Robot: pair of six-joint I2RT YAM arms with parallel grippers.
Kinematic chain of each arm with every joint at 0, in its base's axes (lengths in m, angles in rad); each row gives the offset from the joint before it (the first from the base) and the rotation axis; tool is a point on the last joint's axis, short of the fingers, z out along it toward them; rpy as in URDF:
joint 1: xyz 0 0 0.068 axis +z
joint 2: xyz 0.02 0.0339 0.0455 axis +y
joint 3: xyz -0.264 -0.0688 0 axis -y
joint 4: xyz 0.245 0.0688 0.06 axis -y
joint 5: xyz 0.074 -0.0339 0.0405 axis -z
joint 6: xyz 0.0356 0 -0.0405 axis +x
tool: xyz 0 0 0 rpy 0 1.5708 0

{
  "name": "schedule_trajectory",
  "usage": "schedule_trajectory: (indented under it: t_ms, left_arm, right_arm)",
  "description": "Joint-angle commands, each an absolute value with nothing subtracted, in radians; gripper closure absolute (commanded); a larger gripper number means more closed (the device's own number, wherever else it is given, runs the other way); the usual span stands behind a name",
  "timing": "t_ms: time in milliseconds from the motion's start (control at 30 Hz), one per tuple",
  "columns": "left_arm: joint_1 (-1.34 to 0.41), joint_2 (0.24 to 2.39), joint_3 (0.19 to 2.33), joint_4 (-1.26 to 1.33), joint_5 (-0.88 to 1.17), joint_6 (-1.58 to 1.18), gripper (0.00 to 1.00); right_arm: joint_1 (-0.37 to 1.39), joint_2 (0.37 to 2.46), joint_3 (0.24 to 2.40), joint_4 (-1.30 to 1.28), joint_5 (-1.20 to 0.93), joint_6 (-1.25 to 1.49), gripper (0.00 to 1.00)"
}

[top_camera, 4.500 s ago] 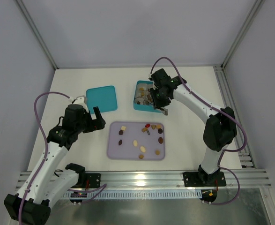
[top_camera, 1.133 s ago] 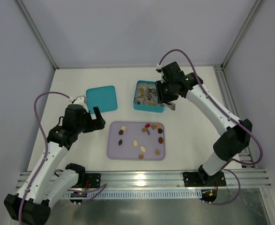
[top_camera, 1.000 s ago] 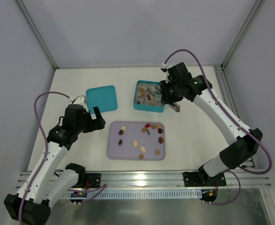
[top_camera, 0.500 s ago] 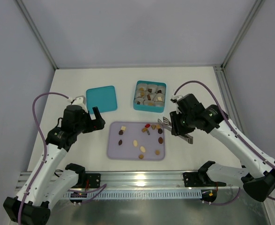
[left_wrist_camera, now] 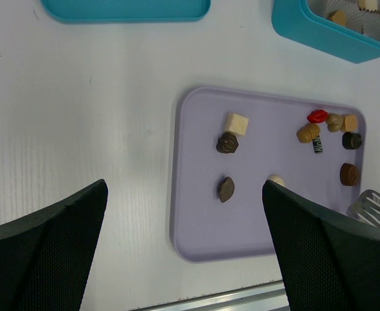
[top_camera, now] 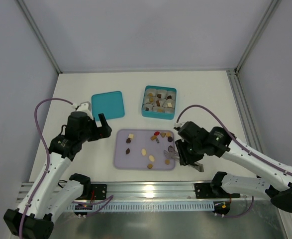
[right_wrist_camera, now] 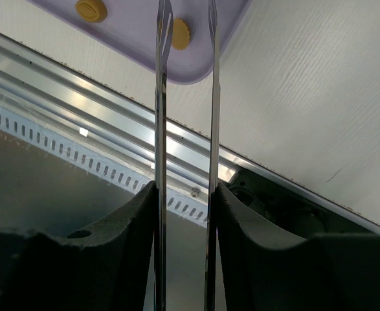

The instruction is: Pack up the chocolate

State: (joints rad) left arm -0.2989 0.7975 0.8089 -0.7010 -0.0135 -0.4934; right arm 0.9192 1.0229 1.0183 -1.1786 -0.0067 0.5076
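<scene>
Two arms show in the top view. The left fingers [top_camera: 102, 121] stand wide open and empty near the far left corner of the lavender tray [top_camera: 123, 162]. The right fingers [top_camera: 182, 155] are clamped on metal tongs [top_camera: 171, 155] over its near right corner; contact with any piece is unclear. The chocolate [top_camera: 150, 159] lies scattered on the tray, with a few pieces among paper cups in the teal box [top_camera: 158, 115] behind it. The teal lid [top_camera: 108, 104] lies left of the box on the desk [top_camera: 86, 89]. The left wrist view cuts off the box, the lid and all but the slotted tong tip. The right wrist view shows only a tray corner and two tan pieces, with the tong tips running off the top edge.
</scene>
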Motion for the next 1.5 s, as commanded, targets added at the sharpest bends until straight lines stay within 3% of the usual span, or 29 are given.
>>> schedule_trajectory:
  t_ms: [0,1167,1400,1467]
  left_arm:
    - [-0.304,0.796,0.815,-0.686,-0.005,-0.492,0.0]
    - [-0.305,0.801,0.815,-0.686,-0.006,-0.492,0.0]
    - [-0.307,0.802,0.815,-0.686,-0.009,-0.492,0.0]
    - [-0.307,0.801,0.815,-0.686,-0.009,-0.492,0.01]
  right_arm:
    - [0.948,1.003,1.009,-1.175,-0.005,0.558,0.58]
    - [1.023,1.052,0.946,-1.135,-0.012,0.589,0.57]
    - [1.031,1.072,0.946,-1.127,-0.011,0.581,0.57]
    - [1.031,1.074,0.95,-1.127,-0.011,0.58,0.62]
